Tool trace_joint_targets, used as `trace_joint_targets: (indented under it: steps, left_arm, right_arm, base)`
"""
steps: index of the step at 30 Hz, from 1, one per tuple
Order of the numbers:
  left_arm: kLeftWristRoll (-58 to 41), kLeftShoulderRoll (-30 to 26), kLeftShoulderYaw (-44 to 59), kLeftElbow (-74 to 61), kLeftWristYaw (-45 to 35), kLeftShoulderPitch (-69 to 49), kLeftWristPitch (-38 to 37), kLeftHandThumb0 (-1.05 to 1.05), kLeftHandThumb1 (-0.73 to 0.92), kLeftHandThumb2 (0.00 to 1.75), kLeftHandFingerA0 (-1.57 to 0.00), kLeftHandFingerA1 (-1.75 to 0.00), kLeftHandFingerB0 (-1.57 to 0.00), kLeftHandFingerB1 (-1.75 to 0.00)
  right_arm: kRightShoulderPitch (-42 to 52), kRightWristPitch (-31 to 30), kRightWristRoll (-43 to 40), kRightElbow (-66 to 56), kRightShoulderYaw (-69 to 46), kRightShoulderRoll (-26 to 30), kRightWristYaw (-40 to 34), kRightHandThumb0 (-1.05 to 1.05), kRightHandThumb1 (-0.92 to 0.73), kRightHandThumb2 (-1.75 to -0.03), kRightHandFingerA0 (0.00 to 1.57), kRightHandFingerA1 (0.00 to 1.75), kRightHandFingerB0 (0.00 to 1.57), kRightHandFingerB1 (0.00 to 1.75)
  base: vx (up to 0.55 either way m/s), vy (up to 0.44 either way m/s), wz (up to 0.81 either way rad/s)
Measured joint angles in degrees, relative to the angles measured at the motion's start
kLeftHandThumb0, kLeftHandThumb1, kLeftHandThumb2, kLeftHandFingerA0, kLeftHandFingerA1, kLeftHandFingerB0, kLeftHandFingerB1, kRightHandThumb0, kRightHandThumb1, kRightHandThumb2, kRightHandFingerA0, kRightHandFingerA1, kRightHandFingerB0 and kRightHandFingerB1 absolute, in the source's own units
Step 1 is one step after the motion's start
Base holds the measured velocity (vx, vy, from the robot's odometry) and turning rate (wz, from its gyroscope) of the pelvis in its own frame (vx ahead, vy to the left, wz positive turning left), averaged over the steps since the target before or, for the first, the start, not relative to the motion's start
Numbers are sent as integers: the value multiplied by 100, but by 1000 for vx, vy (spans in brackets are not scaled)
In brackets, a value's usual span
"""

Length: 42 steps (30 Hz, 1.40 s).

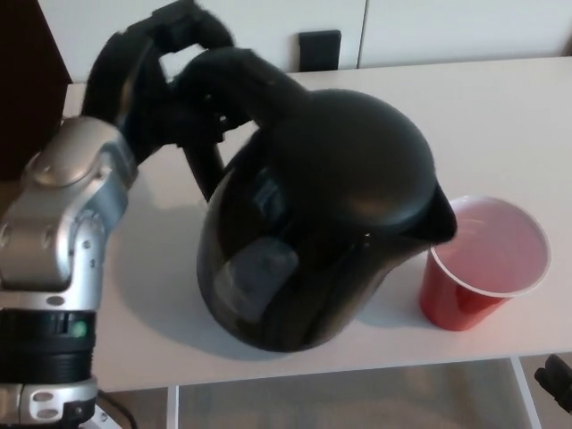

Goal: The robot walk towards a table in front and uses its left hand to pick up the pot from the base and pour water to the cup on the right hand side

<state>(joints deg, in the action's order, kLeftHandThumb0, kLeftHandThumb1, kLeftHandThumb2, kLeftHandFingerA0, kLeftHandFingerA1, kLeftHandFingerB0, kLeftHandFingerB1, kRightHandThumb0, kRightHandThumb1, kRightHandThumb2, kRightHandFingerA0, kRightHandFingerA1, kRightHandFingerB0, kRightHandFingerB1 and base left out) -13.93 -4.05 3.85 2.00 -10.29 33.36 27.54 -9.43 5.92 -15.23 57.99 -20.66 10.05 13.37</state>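
Observation:
A glossy black pot (313,223) fills the middle of the head view, lifted and tilted to the right. Its spout (440,219) hangs over the left rim of a red cup (487,264) that stands near the table's front edge. My left hand (170,76) is shut on the pot's handle at the upper left, with the silver forearm (63,223) coming in from the left. No water stream is visible. The pot's base is hidden or out of frame. Only a black tip of my right hand (556,380) shows at the bottom right corner.
The white table (483,116) stretches back to a white wall with a dark outlet plate (319,49). The table's front edge runs along the bottom, with a white leg (527,393) below the cup. A dark panel stands at the far left.

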Motion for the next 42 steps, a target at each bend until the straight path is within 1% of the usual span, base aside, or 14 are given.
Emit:
trace_joint_targets:
  steps: [5,6,11,13,17,18,22,26,31,33,34,37,40,42]
  left_arm:
    - [523,-132,-521,61,273,63,-176,-11,56,53,-80,-175,-60,-171]
    - [603,-149,-598,65,313,77,-201,-6,56,54,-80,-175,-64,-162]
    - [1080,-298,-1057,134,608,198,-334,-3,56,54,-81,-175,-65,-160]
    - [1266,-341,-1234,186,735,253,-397,-1,55,54,-81,-175,-73,-148]
    - [1622,-444,-1555,374,1002,370,-570,1,54,53,-83,-175,-70,-163]
    - [1719,-475,-1631,433,1074,410,-624,1,56,53,-86,-175,-62,-175]
    - [2056,-557,-1864,631,1346,584,-863,-2,58,53,-81,-175,-57,-175]
    - [2382,-607,-2034,774,1610,791,-1099,1,56,53,-83,-175,-58,-175]
    - [2779,-665,-2186,888,1880,1036,-1361,-1,57,53,-82,-175,-56,-175]
    - [2977,-714,-2277,991,1992,1156,-1500,-3,55,55,-83,-175,-64,-162]
    - [3023,-723,-2296,1021,2017,1186,-1539,-5,56,55,-81,-175,-63,-161]
    - [3239,-766,-2402,1243,2155,1361,-1766,-6,57,55,-78,-175,-56,-172]
    - [3414,-785,-2488,1444,2264,1477,-1936,-7,53,59,-79,-175,-56,-174]
    - [3514,-807,-2545,1545,2311,1540,-2033,-8,56,54,-79,-175,-53,-175]
  right_arm:
    - [-2,-1,8,0,7,-1,1,-25,-61,-57,47,55,37,51]
    - [-3,-1,11,0,9,-1,1,-22,-64,-58,44,51,36,49]
    - [-20,-1,19,0,14,-4,2,-22,-63,-58,49,56,38,49]
    - [-28,-1,20,0,16,-5,2,-18,-64,-58,43,52,37,48]
    - [-57,-1,23,0,26,-7,1,-19,-65,-58,46,53,39,49]
    - [-66,-2,22,-2,26,-9,-1,-18,-66,-59,45,54,38,50]
    - [-94,-3,33,-9,59,-16,-4,-20,-65,-59,43,52,35,49]
    - [-123,-4,56,-22,118,-16,-7,-20,-67,-59,41,51,35,48]
    - [-149,-3,79,-27,153,-16,-7,-20,-65,-58,46,54,38,50]
    - [-156,-3,92,-27,162,-16,-8,-19,-65,-58,48,55,38,50]
    - [-158,-3,93,-27,162,-16,-10,-20,-65,-58,47,55,38,50]
    - [-177,-4,103,-27,162,-16,-18,-19,-64,-58,47,56,38,51]
    - [-200,-4,106,-26,161,-16,-22,-22,-63,-58,47,57,38,51]
    - [-220,-4,112,-26,161,-16,-24,-21,-63,-58,48,57,40,52]
  base:
    - [0,0,0]
    - [0,0,0]
    - [0,0,0]
    - [0,0,0]
    - [0,0,0]
    - [0,0,0]
    - [0,0,0]
    - [0,0,0]
    - [0,0,0]
    - [0,0,0]
    - [0,0,0]
    - [0,0,0]
    - [0,0,0]
    - [0,0,0]
